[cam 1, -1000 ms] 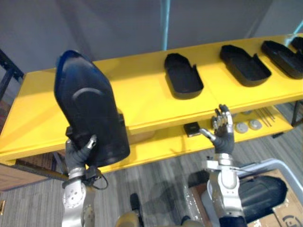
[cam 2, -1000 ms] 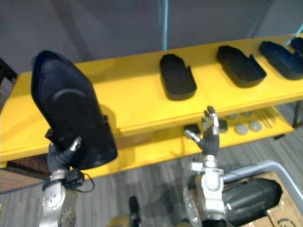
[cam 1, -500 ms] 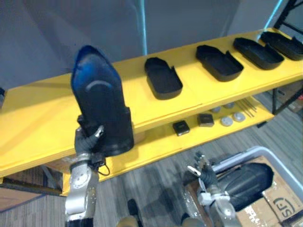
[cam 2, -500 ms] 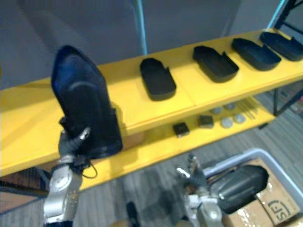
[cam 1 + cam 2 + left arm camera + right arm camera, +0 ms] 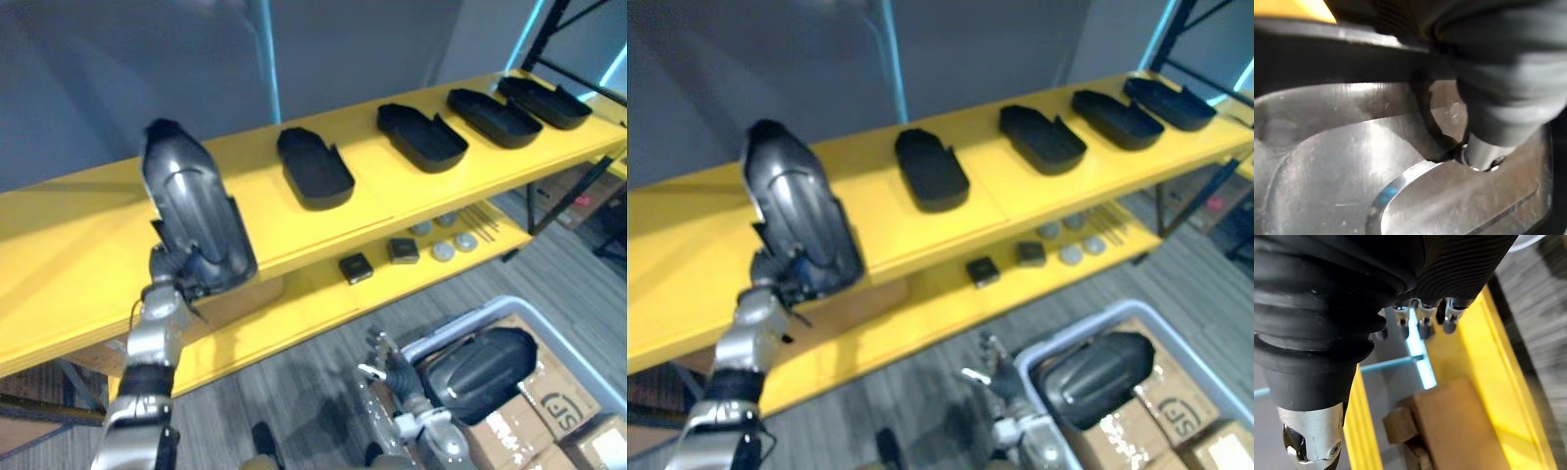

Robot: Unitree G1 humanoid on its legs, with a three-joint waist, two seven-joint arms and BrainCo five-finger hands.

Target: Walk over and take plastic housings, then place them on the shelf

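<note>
Left eye view: brought plastic housing [image 5: 192, 217] up to front edge of yellow shelf [image 5: 78, 235], left hand [image 5: 172, 284] clenched round its base. Dropped right hand [image 5: 392, 370] low, fingers loose; ready to set down.

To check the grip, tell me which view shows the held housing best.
Left eye view: the whole housing shows, tip up, with the left hand clamped round its lower end. The right eye view shows the same; the left wrist view, its shiny surface up close.
</note>
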